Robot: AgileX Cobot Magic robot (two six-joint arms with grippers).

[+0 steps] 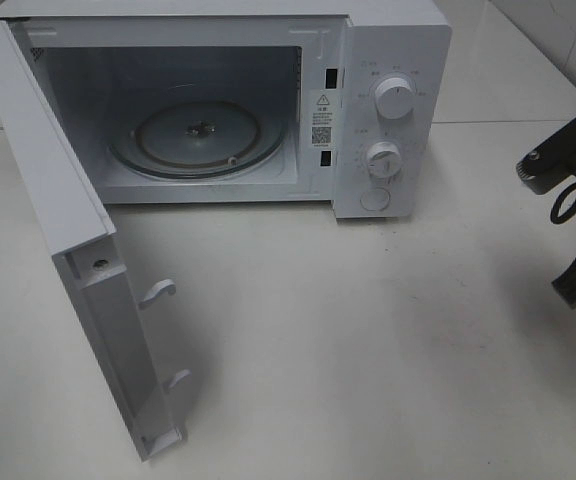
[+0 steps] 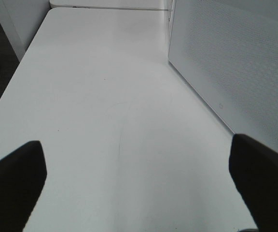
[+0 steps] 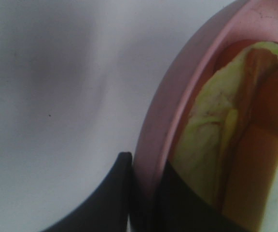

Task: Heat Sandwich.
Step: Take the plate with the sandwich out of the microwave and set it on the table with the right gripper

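Pink plate [image 3: 153,140] rim with the sandwich [image 3: 211,140] is pinched by the right tool [image 3: 144,193]; left tool [image 2: 139,183] spread wide.

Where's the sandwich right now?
Only the right wrist view shows it: the sandwich lies on the pink plate, whose rim the right gripper pinches. It isn't inside the open microwave.

Sticker: a white label [image 1: 323,118] on the microwave [image 1: 388,30] front frame, between cavity and control panel, centre-right of the exterior view; a triangular warning sign, small print and a QR-like code, too small to read.
Upper knob [image 1: 396,98]: small marks and characters ringing it, illegible.
Lower knob [image 1: 382,157]: ringed by scale marks, illegible.
Readable words or numbers: none.
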